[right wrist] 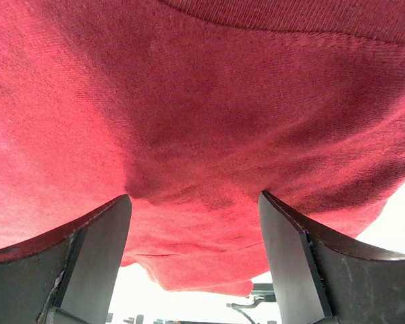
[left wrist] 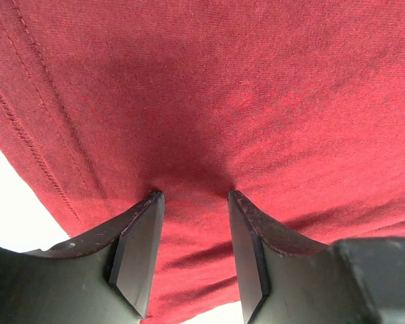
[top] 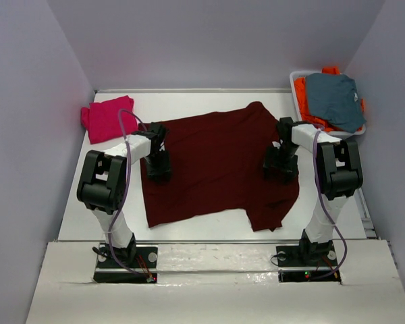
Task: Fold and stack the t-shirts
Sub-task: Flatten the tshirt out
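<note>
Fingers [left wrist: 138, 256] of left end effector [left wrist: 192, 196] parted partway, tips pressed down onto maroon t-shirt [top: 216, 162], with a slight pucker of cloth between them. No fold caught between the pads; nothing held. Stitched hem [left wrist: 27, 135] of the same shirt running past at 9 o'clock in the left wrist view, with bare white table [left wrist: 13, 209] showing at 7 o'clock.

Right end effector [right wrist: 196, 197] spread wide, likewise tips-down on the maroon cloth, gripping nothing. Fabric filling almost the whole right wrist view, with its loose edge at 6 o'clock.

Seen from above: left end effector on the shirt's 9 o'clock edge, right end effector on its 3 o'clock edge, roughly level with each other. Maroon t-shirt spread mostly flat across the middle of the table, rumpled along the 3 o'clock side, one flap reaching toward 5 o'clock near the front edge.

Further out: pink t-shirt [top: 108, 118] lying in a loose folded heap at 10 o'clock on the table, close beside the maroon one. White bin [top: 291, 74] at 2 o'clock, in the far corner, holding an orange garment [top: 302, 94] with a grey-blue garment [top: 334, 101] on top. Both arms bent forward from their bases at 6 o'clock.
</note>
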You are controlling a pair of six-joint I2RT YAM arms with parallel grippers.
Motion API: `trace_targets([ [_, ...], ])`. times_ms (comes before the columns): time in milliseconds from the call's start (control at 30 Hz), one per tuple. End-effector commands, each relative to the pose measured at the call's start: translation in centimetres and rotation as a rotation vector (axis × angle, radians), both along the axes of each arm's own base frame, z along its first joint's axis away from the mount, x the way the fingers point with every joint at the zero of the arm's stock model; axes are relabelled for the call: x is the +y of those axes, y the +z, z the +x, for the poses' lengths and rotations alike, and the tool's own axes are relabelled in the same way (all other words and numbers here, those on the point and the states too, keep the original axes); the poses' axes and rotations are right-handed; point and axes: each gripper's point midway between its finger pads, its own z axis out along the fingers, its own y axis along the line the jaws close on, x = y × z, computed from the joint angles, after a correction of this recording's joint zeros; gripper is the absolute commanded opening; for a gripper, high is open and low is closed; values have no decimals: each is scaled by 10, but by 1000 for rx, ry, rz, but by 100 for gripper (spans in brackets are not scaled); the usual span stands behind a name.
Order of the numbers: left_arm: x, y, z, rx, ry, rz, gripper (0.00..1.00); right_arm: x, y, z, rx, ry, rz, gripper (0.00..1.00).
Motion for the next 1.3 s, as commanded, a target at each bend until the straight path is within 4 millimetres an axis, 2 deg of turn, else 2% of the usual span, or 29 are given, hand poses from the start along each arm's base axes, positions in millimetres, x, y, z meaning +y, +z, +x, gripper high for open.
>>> trace_targets([
  [0,19,-17,-23,96,-15,96,55,8,-7,-6,9,-2,31,82],
  [200,18,-14,-27,99,-9,81,55,32,-7,-29,70,-36,135,82],
  [333,18,-12,-29,103,-9,81,56,47,-7,-56,136,-40,186,83],
  [533,16,-10,-39,115,-19,72,55,56,14,-83,167,-52,220,84],
  [567,16,-8,-40,110,-17,69,55,60,23,-86,149,-57,234,84],
  [700,18,-9,-59,136,-26,71,55,62,36,-109,163,-77,257,85],
  [767,18,-6,-66,135,-25,64,55,59,36,-125,190,-92,254,85],
  [900,19,-4,-88,164,-12,42,55,56,47,-157,204,-101,261,85],
  [1033,20,2,-95,156,-5,33,55,51,59,-175,215,-105,258,85],
  [1133,20,12,-84,114,4,37,55,48,71,-170,154,-104,243,85],
  [1267,15,32,-54,39,5,55,55,52,94,-129,10,-95,243,85],
])
